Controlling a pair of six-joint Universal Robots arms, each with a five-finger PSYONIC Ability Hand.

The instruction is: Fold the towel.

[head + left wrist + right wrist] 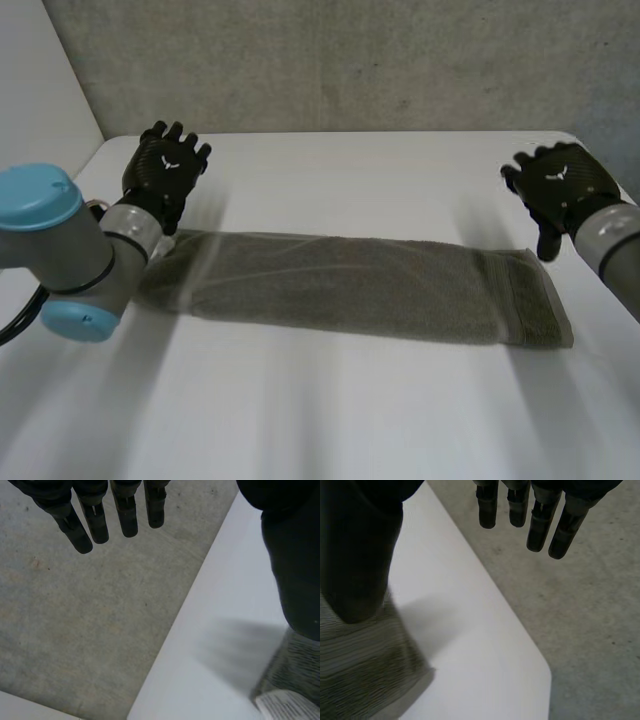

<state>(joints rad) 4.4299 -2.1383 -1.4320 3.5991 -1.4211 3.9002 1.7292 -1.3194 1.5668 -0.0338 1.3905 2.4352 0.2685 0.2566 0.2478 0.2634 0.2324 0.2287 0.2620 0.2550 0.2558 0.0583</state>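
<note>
1. Head view, nearest part: the left arm with its light-blue cap stands at the near left. It covers a small part of the left end of the towel.
2. A little farther, the towel lies flat as a long grey-green strip across the middle of the white table. It runs from left to right, and a woven band shows at its right end.
3. Farther again, the left hand is over the far left of the table, just beyond the towel's left end. Its fingers are straight and spread, and it grasps nothing.
4. The right hand is at the far right, just beyond the towel's right end. It is also released and empty, and its thumb hangs down near the towel's far right corner.
5. The left wrist view adds a thing the head view does not give: a white label on the towel corner beside the thumb. The straight fingers reach out past the table edge.
6. The right wrist view shows the ribbed weave of the towel corner under the thumb.
7. Each wrist view cuts the towel off, so only one corner is seen there. Whether either thumb touches the cloth, I cannot tell.
8. Farthest, beyond the table edge, stands a grey wall.
</note>
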